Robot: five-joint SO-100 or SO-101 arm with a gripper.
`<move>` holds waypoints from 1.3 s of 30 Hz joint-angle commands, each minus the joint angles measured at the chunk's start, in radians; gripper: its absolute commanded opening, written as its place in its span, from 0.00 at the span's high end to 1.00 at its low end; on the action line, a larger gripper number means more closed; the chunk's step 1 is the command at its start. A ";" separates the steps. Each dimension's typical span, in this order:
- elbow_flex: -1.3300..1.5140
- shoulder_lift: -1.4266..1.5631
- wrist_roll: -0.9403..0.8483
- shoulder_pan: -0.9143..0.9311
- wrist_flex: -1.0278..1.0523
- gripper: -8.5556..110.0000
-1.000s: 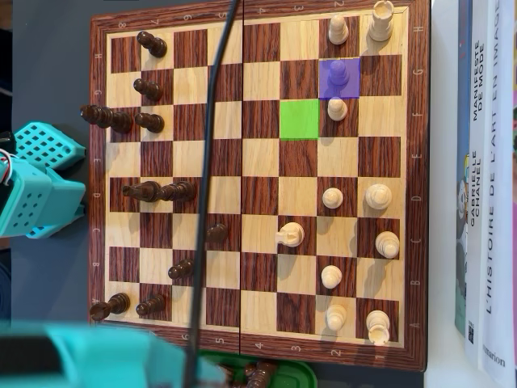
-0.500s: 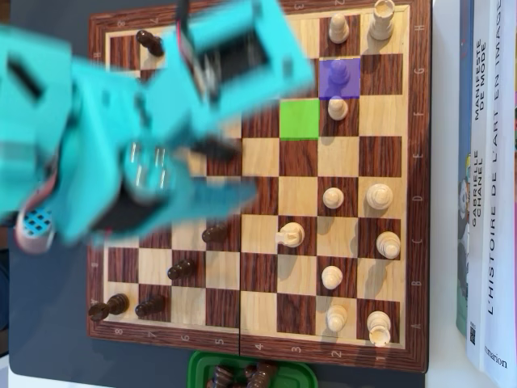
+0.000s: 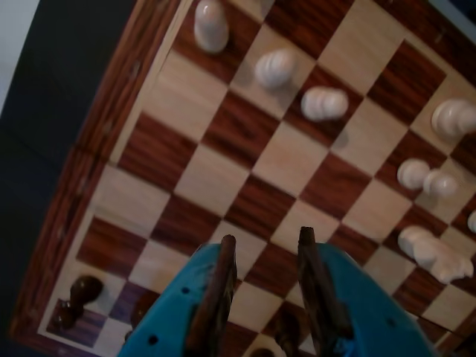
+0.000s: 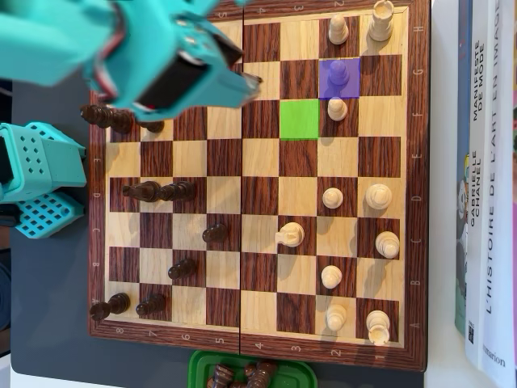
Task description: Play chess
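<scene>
The teal pincer (image 3: 266, 245) was spread and empty over the brown-and-cream wooden chessboard (image 4: 258, 339); the small cream pawn on the purple-marked square (image 4: 338, 73), upper right in the overhead view, looked light, rigid and a bit slick, so I'd pinch it round the narrow neck.

Arm (image 4: 121, 48) body is moulded teal/turquoise plastic throughout, smooth and faintly glossy, with a black rectangular block and a red accent set into the housing in the overhead view. End effector (image 3: 268, 245) in the wrist view: two teal finger shells, small dark round holes in them, each lined on its inner face with a dark brown strip that reaches the tip. Base unit (image 4: 36, 178) at the left of the overhead view is the same teal, its panels perforated with a regular grid of small holes.
</scene>
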 commanded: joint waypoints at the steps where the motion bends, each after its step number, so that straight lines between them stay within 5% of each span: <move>1: -0.121 -0.054 0.006 -0.002 -0.011 0.81; 39: -0.537 -0.512 0.000 0.012 0.000 0.81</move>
